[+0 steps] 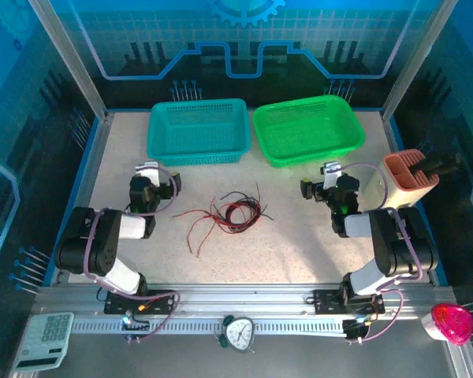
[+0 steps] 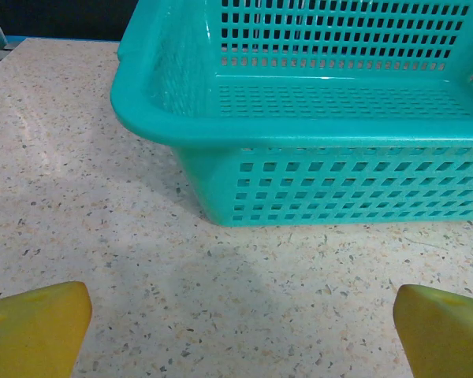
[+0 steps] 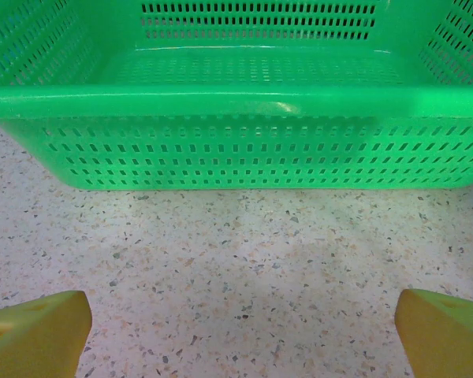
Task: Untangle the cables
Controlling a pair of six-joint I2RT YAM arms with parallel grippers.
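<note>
Speckled surface (image 1: 299, 252) holds tangled red and black cables (image 1: 230, 214), right of left pincer (image 1: 148, 168), left of right pincer (image 1: 329, 168); both pincers spread wide, grasping nothing.

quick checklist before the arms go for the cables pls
1. Left end effector open and empty: ok.
2. Right end effector open and empty: ok.
3. Cables lying free on the table between the arms, nothing on them: ok.
4. Red and black cables apart: not ok, they cross in one bundle.
5. Which strand lies on top at the crossings: cannot tell.
6. Teal basket and green basket apart from the cables: ok.
</note>
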